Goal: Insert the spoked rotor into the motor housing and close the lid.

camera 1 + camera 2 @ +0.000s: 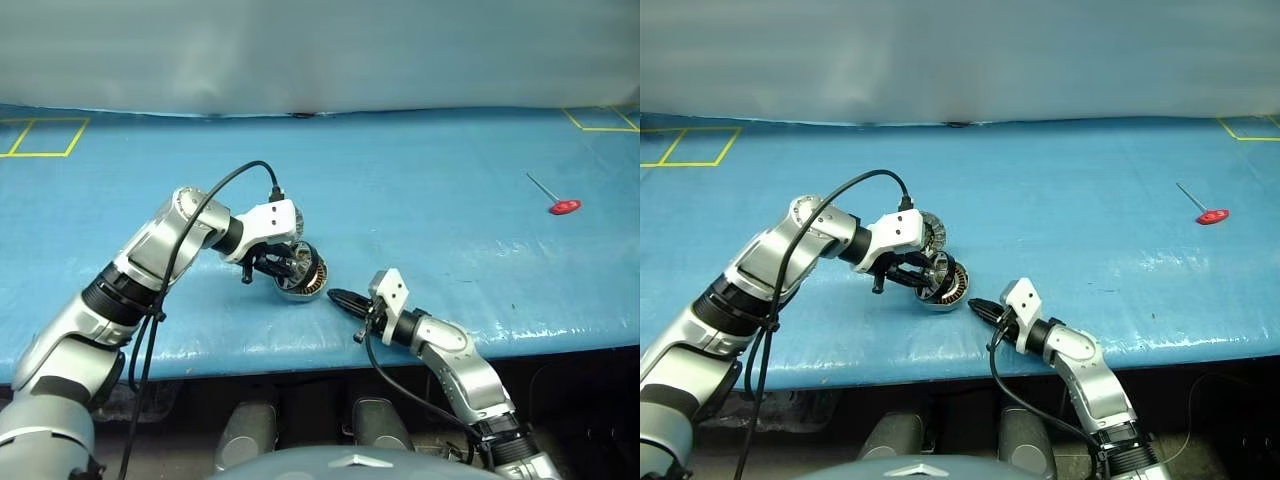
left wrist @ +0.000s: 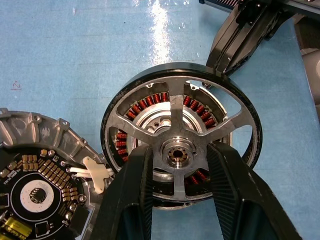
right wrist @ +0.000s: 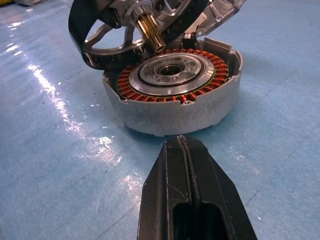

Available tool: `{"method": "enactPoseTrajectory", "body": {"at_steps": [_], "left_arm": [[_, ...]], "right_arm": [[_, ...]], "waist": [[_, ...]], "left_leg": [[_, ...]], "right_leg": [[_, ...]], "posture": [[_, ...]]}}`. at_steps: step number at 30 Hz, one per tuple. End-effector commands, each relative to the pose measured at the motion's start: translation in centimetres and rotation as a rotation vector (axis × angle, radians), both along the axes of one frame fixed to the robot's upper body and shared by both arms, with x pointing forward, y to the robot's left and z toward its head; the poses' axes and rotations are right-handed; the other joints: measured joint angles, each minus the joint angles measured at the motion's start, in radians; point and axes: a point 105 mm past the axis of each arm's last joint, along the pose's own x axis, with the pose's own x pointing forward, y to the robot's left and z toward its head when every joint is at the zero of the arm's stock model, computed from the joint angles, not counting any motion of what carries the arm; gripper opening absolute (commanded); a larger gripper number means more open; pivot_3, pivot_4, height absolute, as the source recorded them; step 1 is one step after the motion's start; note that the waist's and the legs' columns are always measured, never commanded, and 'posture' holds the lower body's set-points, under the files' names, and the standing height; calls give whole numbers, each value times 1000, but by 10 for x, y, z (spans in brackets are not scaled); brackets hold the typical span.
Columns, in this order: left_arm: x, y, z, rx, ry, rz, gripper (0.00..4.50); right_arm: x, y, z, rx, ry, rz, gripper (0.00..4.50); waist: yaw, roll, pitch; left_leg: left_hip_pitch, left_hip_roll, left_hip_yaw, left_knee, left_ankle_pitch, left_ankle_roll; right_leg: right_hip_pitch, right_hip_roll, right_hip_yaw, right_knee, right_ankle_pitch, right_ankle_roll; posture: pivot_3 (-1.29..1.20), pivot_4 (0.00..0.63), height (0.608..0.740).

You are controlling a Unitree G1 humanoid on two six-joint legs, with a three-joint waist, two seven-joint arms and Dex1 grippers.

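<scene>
The spoked rotor (image 2: 179,150) is gripped at its hub by the left end effector (image 2: 175,200), whose two black fingers (image 2: 127,200) close on either side of the hub, and it hangs tilted over the motor housing (image 3: 172,100), one edge low against the housing's rim and its brass shaft (image 3: 150,30) aimed near the shiny central hub but not yet in it. By my reading, then, the insertion is under way but unfinished: the rotor must be levelled, its shaft brought into the bore and the wheel pressed down over the copper coils. The lid (image 2: 40,185) lies dark face up on the blue bench (image 1: 420,200), just beside the housing, so closing is wholly left to do. The right end effector (image 3: 184,150) is fully closed on nothing, its tip resting low on the bench just short of the housing wall. Count: one rotor, one housing, one lid, and one red-handled tool (image 1: 562,205) lying well apart on the right.
</scene>
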Motion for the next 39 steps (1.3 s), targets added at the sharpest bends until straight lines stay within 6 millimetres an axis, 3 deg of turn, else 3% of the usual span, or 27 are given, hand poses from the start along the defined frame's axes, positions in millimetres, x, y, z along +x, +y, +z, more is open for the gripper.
{"method": "enactPoseTrajectory", "body": {"at_steps": [1, 24, 39], "left_arm": [[-1, -3, 19, -26, -60, -19, 1287], [2, 10, 8, 26, -30, 46, 1287], [1, 4, 2, 34, -14, 12, 1287]], "right_arm": [[4, 4, 10, 12, -50, 12, 0], [4, 7, 5, 2, -38, 4, 0], [3, 6, 4, -6, -41, -10, 0]], "waist": [[0, 0, 0], [0, 0, 0], [0, 0, 0]], "left_leg": [[0, 0, 0, 0, 0, 0], [0, 0, 0, 0, 0, 0], [0, 0, 0, 0, 0, 0]], "right_leg": [[0, 0, 0, 0, 0, 0], [0, 0, 0, 0, 0, 0], [0, 0, 0, 0, 0, 0]], "posture": [[0, 150, 740], [0, 150, 740], [0, 150, 740]]}}
